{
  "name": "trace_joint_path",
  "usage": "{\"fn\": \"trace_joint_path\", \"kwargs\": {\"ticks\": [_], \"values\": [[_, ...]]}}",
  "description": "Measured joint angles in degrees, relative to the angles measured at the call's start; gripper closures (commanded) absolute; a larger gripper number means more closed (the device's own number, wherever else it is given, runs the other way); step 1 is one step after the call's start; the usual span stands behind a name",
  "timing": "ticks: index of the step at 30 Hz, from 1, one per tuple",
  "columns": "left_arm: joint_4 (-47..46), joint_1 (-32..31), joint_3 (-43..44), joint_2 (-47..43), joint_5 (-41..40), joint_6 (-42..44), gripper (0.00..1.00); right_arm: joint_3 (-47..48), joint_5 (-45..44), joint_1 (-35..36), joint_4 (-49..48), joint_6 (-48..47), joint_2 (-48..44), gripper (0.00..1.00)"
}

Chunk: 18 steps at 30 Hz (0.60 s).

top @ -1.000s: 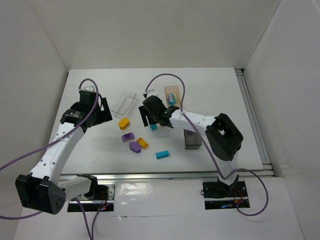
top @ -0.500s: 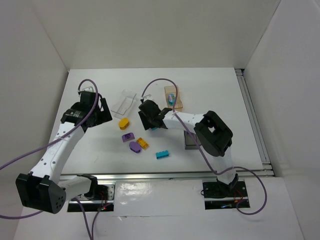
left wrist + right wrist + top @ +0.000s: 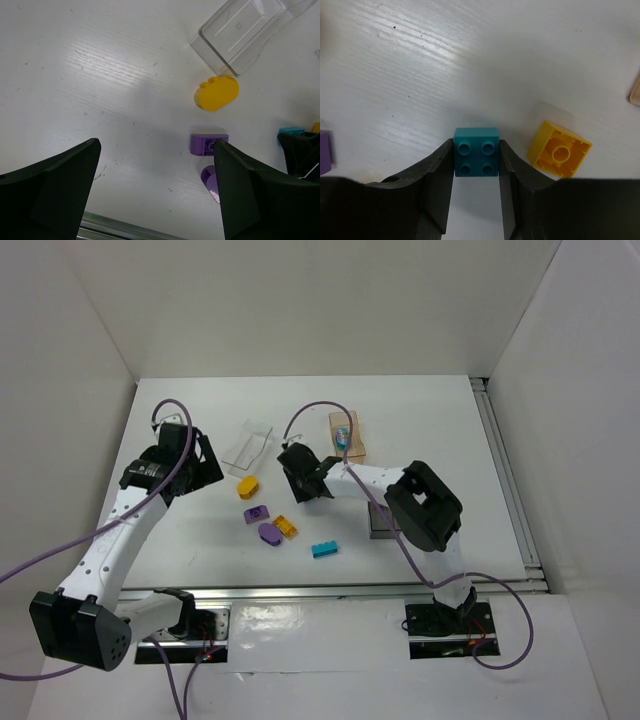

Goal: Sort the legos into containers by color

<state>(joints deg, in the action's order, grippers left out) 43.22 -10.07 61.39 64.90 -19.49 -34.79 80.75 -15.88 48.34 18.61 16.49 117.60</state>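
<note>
Two arms, top view: right tool [image 3: 305,483] sits low on the white surface [image 3: 440,410], near the translucent tan plastic tub [image 3: 357,448]. Left wrist view: left tool [image 3: 156,150] hangs wide apart, idle. Right wrist view: fingers [image 3: 437,170] clamp the small teal four-stud plastic brick [image 3: 476,152], resting on the surface; lift straight up, clearing the adjacent yellow square brick [image 3: 559,149].

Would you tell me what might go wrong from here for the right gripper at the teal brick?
1. The right gripper grips the teal brick by its smooth sides alone, so it might slip on lifting.
2. The upturned yellow brick lies close beside the gripper, so a sideways move may knock it.
</note>
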Motion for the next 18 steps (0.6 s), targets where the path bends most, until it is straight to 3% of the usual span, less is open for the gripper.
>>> {"fn": "trace_joint_path", "kwargs": {"ticks": [3, 10, 18], "values": [[0.0, 0.0, 0.0, 0.0, 0.0, 0.0, 0.00, 0.8, -0.4, 0.0, 0.9, -0.2, 0.0, 0.68], [0.0, 0.0, 0.0, -0.1, 0.0, 0.0, 0.00, 1.9, -3.5, -1.4, 2.1, -0.3, -3.4, 0.68], [0.0, 0.0, 0.0, -0.4, -0.9, 0.1, 0.00, 8.6, -5.1, -13.7, 2.1, 2.2, -5.0, 0.68]]}}
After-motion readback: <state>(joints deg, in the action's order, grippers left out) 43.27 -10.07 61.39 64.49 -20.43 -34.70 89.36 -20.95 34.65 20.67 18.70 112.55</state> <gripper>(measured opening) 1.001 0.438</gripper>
